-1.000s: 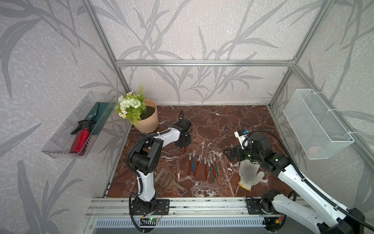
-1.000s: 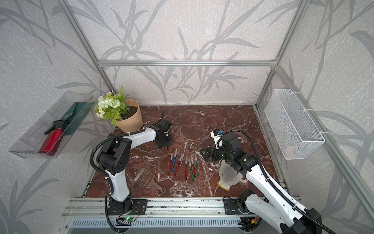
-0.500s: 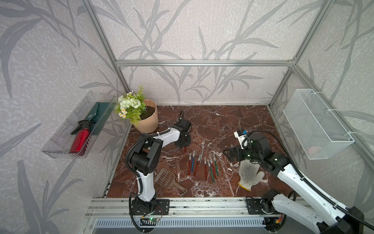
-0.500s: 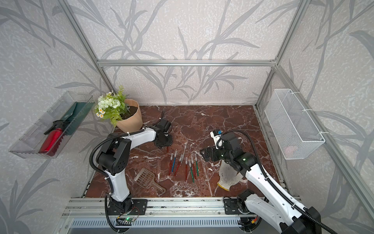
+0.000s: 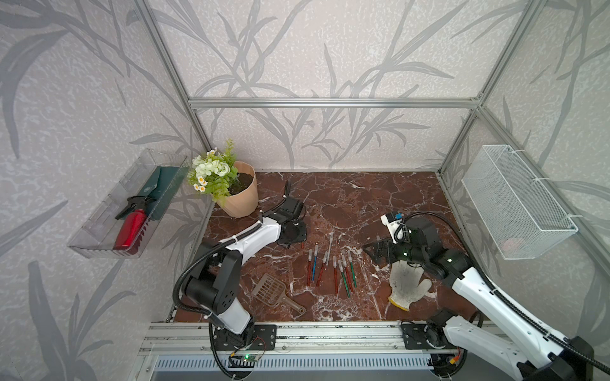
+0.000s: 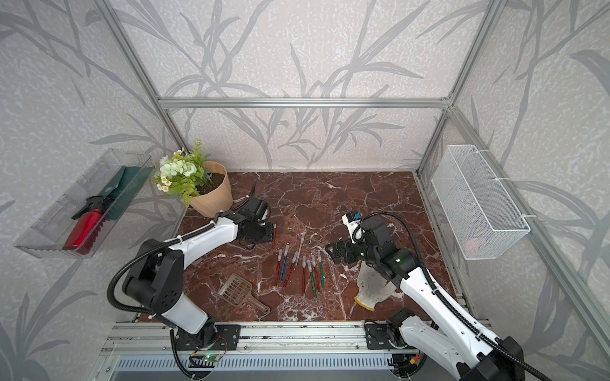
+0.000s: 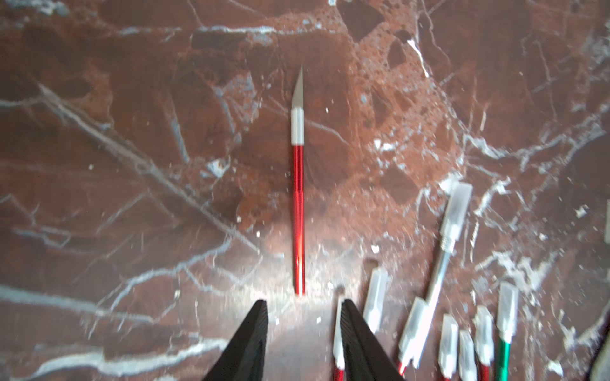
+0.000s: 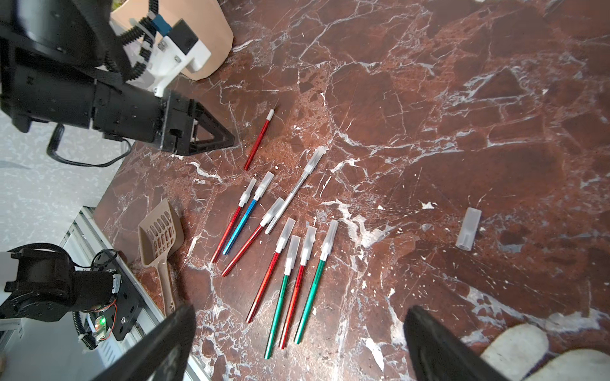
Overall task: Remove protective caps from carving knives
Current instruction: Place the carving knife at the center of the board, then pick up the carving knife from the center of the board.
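The left claw [image 7: 302, 306] has just let go: a second ago its jaws were nearly shut, and now they stand part-way apart with nothing between them. Just ahead of the gap, a red knife [image 7: 298, 211] lies flat on the desk [image 5: 346, 201]. Its butt points at the claw and its silver collar and bare blade point away, so this one no longer has a cap. It lies a little apart from the others, on the side nearer the flower pot [image 8: 198, 43]. The right claw [image 5: 374, 252] has not changed. It hovers wide open and empty over the desk beside the glove [image 5: 404, 283], and a loose cap [image 8: 468, 232] lies on the marble nearby, well apart from the knives. Taken together, that looks like one knife finished: cap dropped on one side, blade set down on the other. The capped knives [image 8: 310, 290] lie in a loose row between the two arms. I count eight, with red, blue, green and silver handles, and all still wear their caps [image 8: 285, 234]. Most of the job is therefore still ahead. Both claws are free, so the likely next move is to pick another knife from the row.
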Action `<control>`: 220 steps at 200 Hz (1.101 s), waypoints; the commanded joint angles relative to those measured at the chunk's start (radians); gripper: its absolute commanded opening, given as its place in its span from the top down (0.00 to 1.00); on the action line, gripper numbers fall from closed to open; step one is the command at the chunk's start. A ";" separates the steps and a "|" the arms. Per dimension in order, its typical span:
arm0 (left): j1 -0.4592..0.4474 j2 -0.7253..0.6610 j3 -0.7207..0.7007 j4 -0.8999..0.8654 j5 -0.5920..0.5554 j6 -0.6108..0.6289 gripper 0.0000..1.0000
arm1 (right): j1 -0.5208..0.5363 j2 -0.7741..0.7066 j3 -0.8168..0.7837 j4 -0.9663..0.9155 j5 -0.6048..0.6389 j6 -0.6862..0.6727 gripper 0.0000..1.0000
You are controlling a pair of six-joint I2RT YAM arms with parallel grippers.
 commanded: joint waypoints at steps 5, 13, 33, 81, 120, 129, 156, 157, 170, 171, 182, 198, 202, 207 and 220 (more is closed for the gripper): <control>-0.037 -0.107 -0.081 -0.015 0.012 -0.057 0.60 | 0.013 -0.018 -0.023 -0.010 -0.034 -0.003 0.01; -0.053 -0.138 -0.104 -0.016 0.008 -0.072 0.60 | 0.017 -0.019 -0.023 -0.019 -0.038 -0.004 0.01; -0.106 -0.204 -0.154 -0.017 -0.016 -0.111 0.60 | 0.027 -0.018 -0.024 -0.046 -0.034 -0.007 0.01; -0.228 -0.283 -0.265 0.017 -0.052 -0.227 0.62 | 0.042 -0.017 -0.022 -0.098 -0.009 -0.008 0.01; -0.273 -0.288 -0.309 0.021 -0.091 -0.266 0.65 | 0.051 -0.001 -0.024 -0.103 -0.008 -0.005 0.01; -0.277 -0.283 -0.313 0.027 -0.090 -0.270 0.65 | 0.055 0.006 -0.025 -0.100 -0.006 -0.003 0.01; -0.284 -0.250 -0.313 0.053 -0.076 -0.262 0.69 | 0.066 0.015 -0.036 -0.083 0.000 0.003 0.01; -0.284 -0.248 -0.312 0.054 -0.076 -0.261 0.70 | 0.067 0.016 -0.037 -0.082 0.000 0.004 0.01; -0.287 -0.235 -0.307 0.056 -0.077 -0.254 0.71 | 0.071 0.019 -0.043 -0.075 0.002 0.006 0.01; -0.287 -0.233 -0.308 0.056 -0.078 -0.254 0.71 | 0.072 0.019 -0.044 -0.074 0.002 0.006 0.01; -0.290 -0.222 -0.302 0.057 -0.079 -0.248 0.71 | 0.074 0.021 -0.046 -0.075 0.005 0.006 0.01; -0.290 -0.206 -0.294 0.055 -0.083 -0.246 0.72 | 0.077 0.022 -0.052 -0.072 0.008 0.004 0.01; -0.290 -0.203 -0.293 0.056 -0.084 -0.246 0.71 | 0.078 0.020 -0.055 -0.071 0.009 0.003 0.01; -0.290 -0.198 -0.292 0.054 -0.086 -0.246 0.71 | 0.079 0.020 -0.057 -0.071 0.009 0.003 0.01; -0.291 -0.186 -0.291 0.056 -0.088 -0.244 0.71 | 0.079 0.019 -0.066 -0.064 0.012 0.005 0.01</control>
